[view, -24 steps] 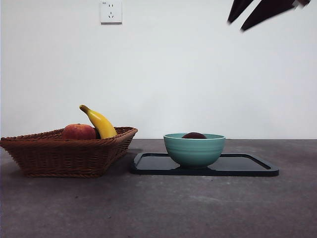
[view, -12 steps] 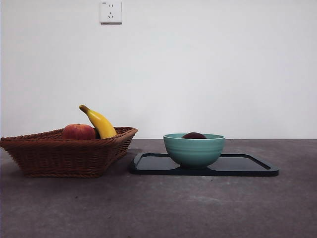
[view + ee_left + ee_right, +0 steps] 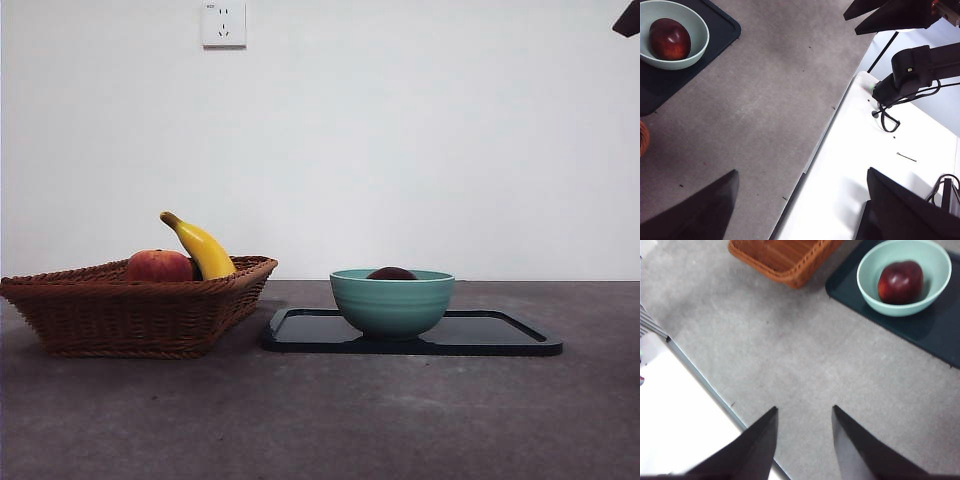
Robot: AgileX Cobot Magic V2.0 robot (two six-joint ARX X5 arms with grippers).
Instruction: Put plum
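Resting inside teal bowl (image 3: 392,303) on black tray (image 3: 500,340): plum (image 3: 900,282). Wicker basket (image 3: 130,305) at nine o'clock. Left gripper (image 3: 800,207) spread wide, right gripper (image 3: 804,440) narrower, both empty.

A grey table (image 3: 330,420) carries a wicker basket (image 3: 130,315) and a black tray (image 3: 500,335).

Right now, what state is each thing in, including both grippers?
Dark maroon plum: lying in the bowl, not gripped.
Pale green ceramic bowl: upright on the tray.
Black rectangular tray: flat on the table.
Brown wicker basket: holding the two other fruits.
Red-orange fruit: resting in the basket.
Yellow banana: propped up in the basket.
Left gripper: open, empty.
Right gripper: open, empty.
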